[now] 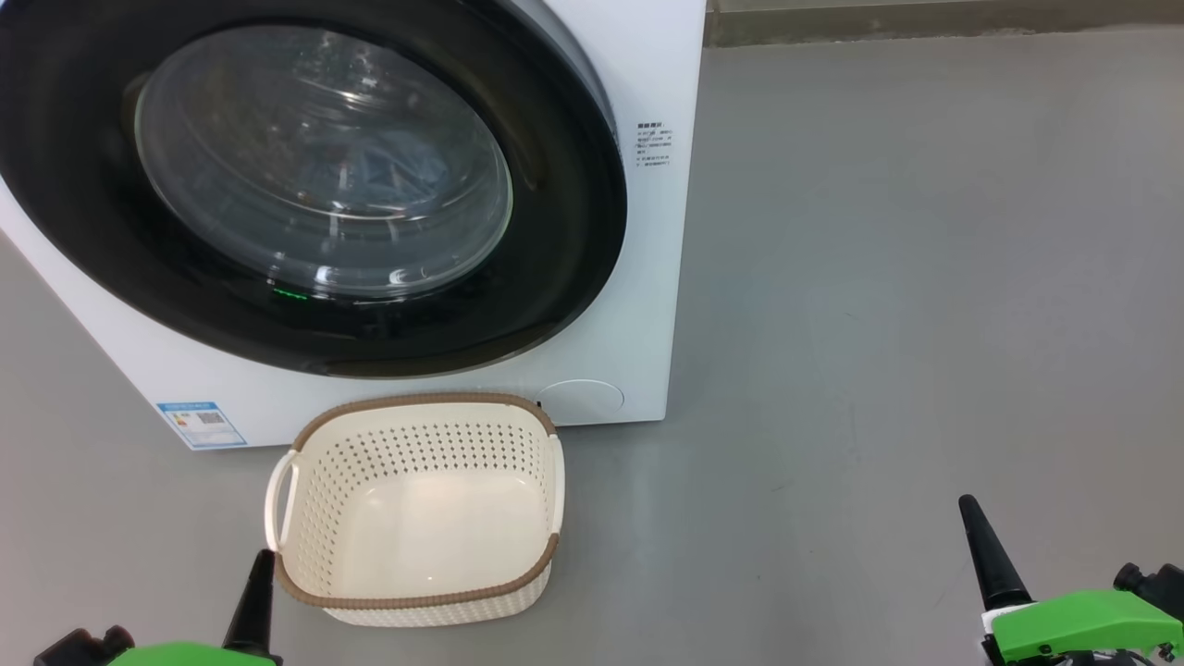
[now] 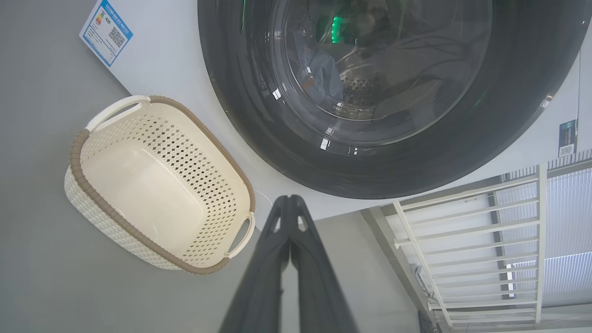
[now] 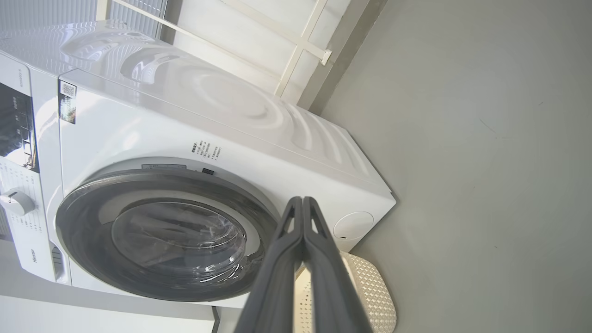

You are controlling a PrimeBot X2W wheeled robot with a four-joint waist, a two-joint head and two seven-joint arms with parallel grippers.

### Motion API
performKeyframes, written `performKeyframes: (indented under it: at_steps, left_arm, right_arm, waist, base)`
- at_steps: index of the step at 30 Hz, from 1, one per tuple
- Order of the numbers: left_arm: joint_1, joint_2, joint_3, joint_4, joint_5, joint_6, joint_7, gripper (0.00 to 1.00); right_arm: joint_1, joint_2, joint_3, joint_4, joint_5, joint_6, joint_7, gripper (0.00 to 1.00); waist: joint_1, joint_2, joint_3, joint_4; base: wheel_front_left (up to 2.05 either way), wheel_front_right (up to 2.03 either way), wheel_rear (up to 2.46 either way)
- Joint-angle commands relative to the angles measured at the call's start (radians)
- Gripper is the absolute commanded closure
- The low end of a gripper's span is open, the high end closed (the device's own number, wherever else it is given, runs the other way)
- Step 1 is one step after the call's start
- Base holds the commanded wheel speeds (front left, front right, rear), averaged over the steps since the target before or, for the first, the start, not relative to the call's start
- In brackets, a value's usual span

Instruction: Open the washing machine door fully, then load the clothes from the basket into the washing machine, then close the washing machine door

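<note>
left gripper (image 1: 265, 559): two long dark tapered fingers (image 2: 273, 259) pressed tip to tip, holding nothing, pointing up. right gripper (image 1: 968, 505): same dark fingers (image 3: 323, 268) pressed together, empty, tips leaning slightly left, bright green wrist housing (image 1: 1082, 624) behind.

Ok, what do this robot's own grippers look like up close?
Both the left gripper and right gripper have long, dark, tapering fingers with slim triangular cut-outs near the tips. Each sits on a bright green housing; the right one shows a white collar and a black fitting behind it.
</note>
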Motion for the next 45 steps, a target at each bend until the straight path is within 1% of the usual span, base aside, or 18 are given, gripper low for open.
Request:
performKeyframes:
  at_steps: [1,45]
  left_arm:
    - [-0.043,0.012,0.031,-0.031,-0.031,-0.002,0.01,1.0]
    - [-0.065,-0.031,0.112,-0.061,-0.423,-0.003,0.134,1.0]
  right_arm:
    - [-0.037,-0.005,0.006,-0.032,0.035,-0.001,0.008,1.0]
    - [-0.049,0.049,-0.052,-0.081,0.408,-0.002,0.133,1.0]
  waist:
    - [-0.0001,-0.0001,-0.001,0.0]
    - [-0.0001,-0.0001,-0.022,0.001]
  base:
    - [0.0,0.0,0.0]
    - [0.0,0.0,0.0]
